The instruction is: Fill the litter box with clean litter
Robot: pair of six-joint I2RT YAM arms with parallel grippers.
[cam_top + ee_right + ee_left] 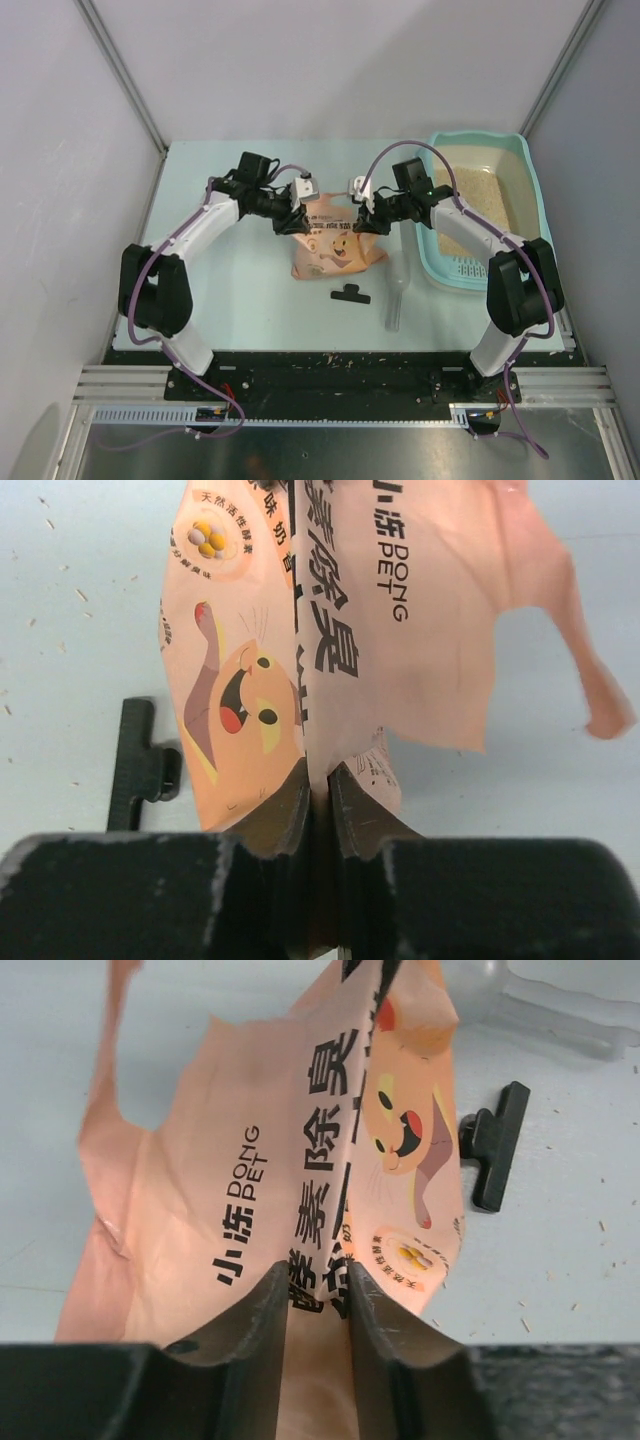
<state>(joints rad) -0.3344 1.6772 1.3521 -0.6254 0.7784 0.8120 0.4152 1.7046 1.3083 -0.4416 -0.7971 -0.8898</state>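
The teal litter box (530, 195) stands at the back right, its perforated ledge towards me. Beige clean litter (478, 195) covers its floor. The peach-pink cartoon-cat bag (330, 245) is between both arms at mid-table, left of the box. My left gripper (293, 222) is closing on the bag's left top edge; the left wrist view shows the jaws of this gripper (318, 1295) still apart around the bag (300, 1180). My right gripper (368, 220) is shut on the right top edge; its wrist view shows the jaws of that gripper (320, 780) clamped on the bag (330, 610).
A black clip (350, 294) lies on the table in front of the bag; it also shows in the left wrist view (490, 1145) and the right wrist view (140, 770). A clear plastic scoop (395, 290) lies between bag and litter box. Fine specks dot the tabletop.
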